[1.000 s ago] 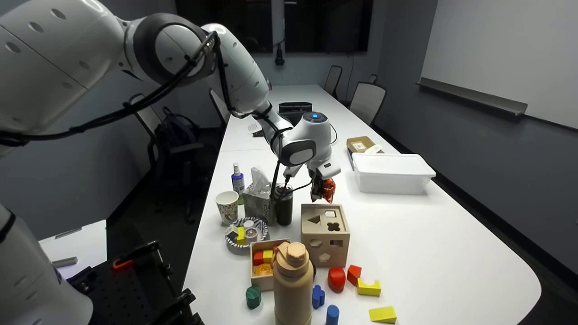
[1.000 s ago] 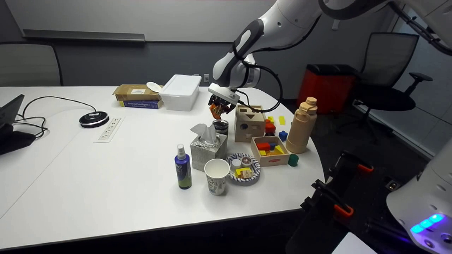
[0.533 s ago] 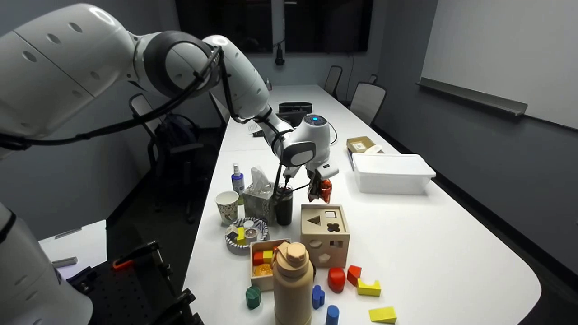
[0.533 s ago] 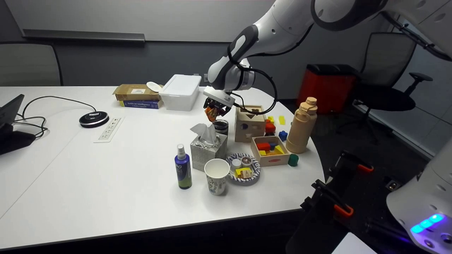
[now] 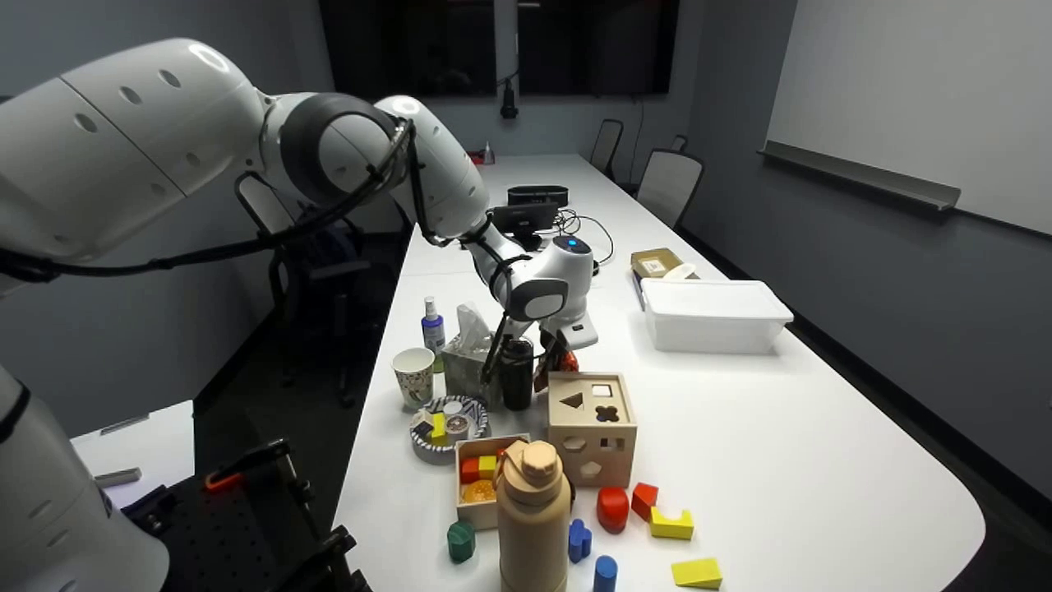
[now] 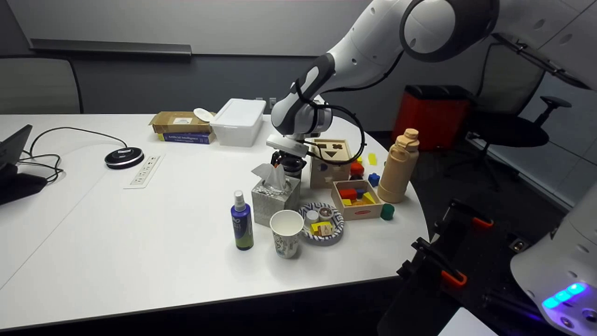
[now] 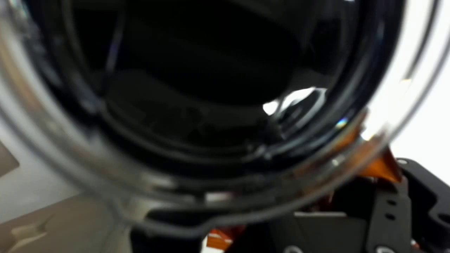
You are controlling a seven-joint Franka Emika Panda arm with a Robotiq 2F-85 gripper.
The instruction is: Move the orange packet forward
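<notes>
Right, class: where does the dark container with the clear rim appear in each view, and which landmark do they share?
In an exterior view: dark container below the middle, between the tissue box and wooden shape box.
In an exterior view: dark container near the middle, just behind the tissue box.
Wrist view: dark container fills most of the picture.
Shared landmark: the orange packet, partly hidden, appears next to it every time.

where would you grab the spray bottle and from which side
I'd grip the spray bottle around its upright, slim body, below the white nozzle, likely coming from the side away from the tissue box and paper cup, since both stand close on its other side.
</notes>
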